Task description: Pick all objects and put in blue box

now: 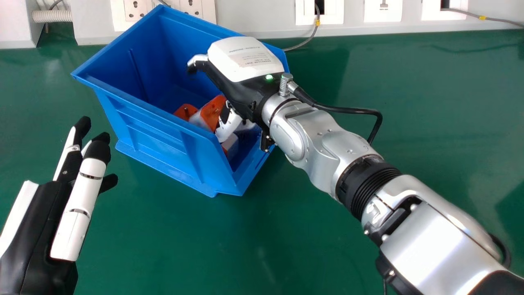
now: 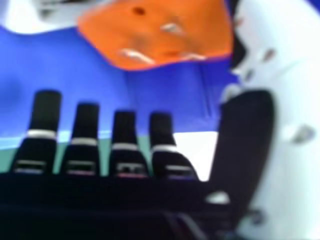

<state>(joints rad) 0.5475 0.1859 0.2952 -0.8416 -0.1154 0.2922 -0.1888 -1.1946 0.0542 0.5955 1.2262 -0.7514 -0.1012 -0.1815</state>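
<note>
A green tabletop runs back to a pale wall panel fitted with white sockets; a grey cable drops from one of them to the surface. A ribbed pale hose sits at the far left corner.

The orange-and-white things lie inside the blue box, low down in the end beneath the right hand. The box stands at an angle on the table, close to the panel. The right hand is over it, its fingers still bent but opening, apart from the thumb, gripping nothing; the silver forearm comes in from the lower right. Out to the left, beside the box, the left hand is over the table, its fingers extended, holding nothing.

The right hand and its thumb cover part of the heap, so how many things lie there cannot be told. In the right hand view an orange part is blurred and cut off by the edge, and the pale patch between fingers and thumb is too vague to name.
</note>
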